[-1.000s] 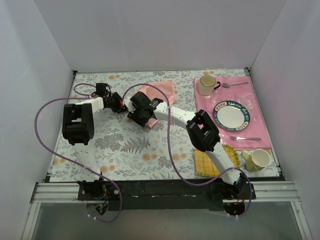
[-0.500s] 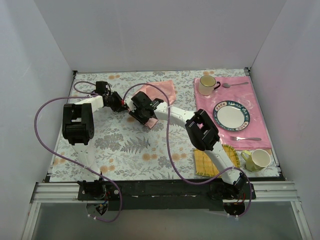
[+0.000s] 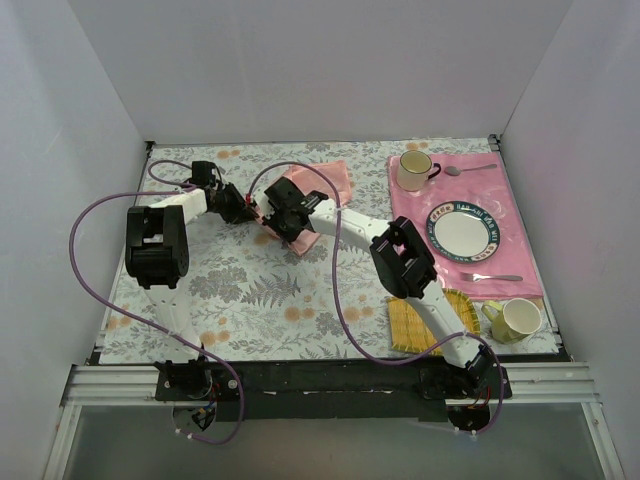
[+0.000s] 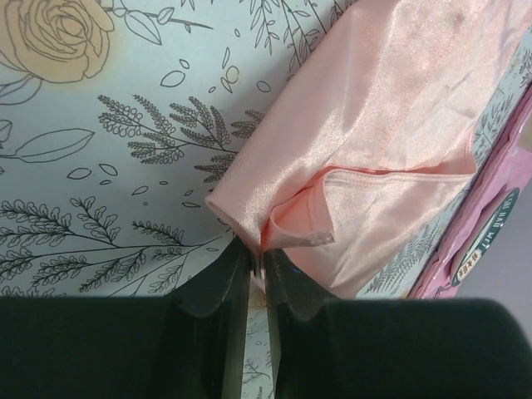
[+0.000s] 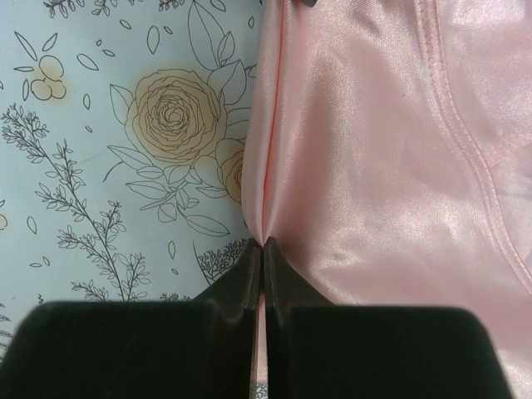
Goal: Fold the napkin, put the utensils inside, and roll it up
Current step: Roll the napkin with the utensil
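Note:
The napkin [image 3: 328,178], a glossy salmon-pink satin cloth, lies at the back middle of the floral tablecloth. Its near left part is hidden under both wrists. My left gripper [image 3: 248,208] is shut on a folded corner of the napkin [image 4: 391,100], and cloth bunches up right at the closed fingertips of the left gripper [image 4: 256,249]. My right gripper [image 3: 280,197] is shut on the left edge of the napkin [image 5: 391,150], pinching a raised crease where the right gripper [image 5: 263,243] meets it. The utensils are on the placemat at the right.
A deeper pink placemat [image 3: 415,205] at the right carries a cream mug [image 3: 413,170], a silver spoon [image 3: 470,169], a plate [image 3: 464,232] and a fork [image 3: 492,277]. A yellow mat [image 3: 412,325] and a yellow-green mug [image 3: 516,319] sit near the front right.
Both grippers have closed onto the napkin; the right one went from wide open to shut. The right wrist has moved slightly back and left, and the left has stayed in place.

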